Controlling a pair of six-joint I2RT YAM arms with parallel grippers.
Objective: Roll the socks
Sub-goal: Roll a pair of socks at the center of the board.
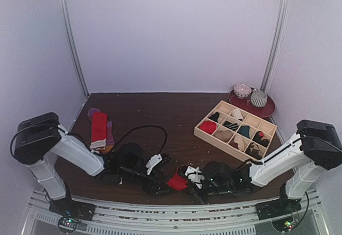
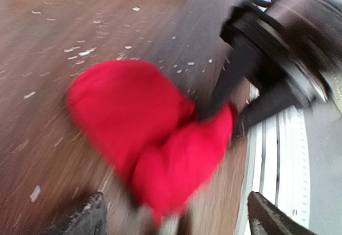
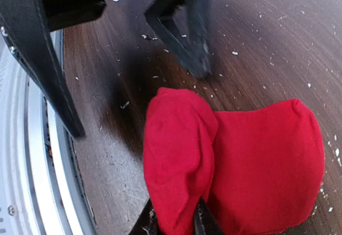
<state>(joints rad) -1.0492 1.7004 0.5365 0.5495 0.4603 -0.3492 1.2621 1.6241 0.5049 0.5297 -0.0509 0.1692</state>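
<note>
A plain red sock (image 1: 177, 182) lies folded near the table's front edge, between my two grippers. In the right wrist view my right gripper (image 3: 174, 225) is shut on one bunched fold of this red sock (image 3: 235, 160). The blurred left wrist view shows my left gripper (image 2: 173, 221) wide open, its fingers (image 2: 80, 221) on either side of the near end of the red sock (image 2: 144, 133) and not holding it. Far left on the table lie another red sock (image 1: 99, 128) and a purple and orange sock (image 1: 110, 136).
A pale wooden grid tray (image 1: 208, 136) holding rolled socks stands at the right. Behind it is a red plate (image 1: 267, 110) with two bowls. The metal rail (image 1: 160, 213) runs along the table's front edge, close to both grippers. White crumbs dot the dark wood.
</note>
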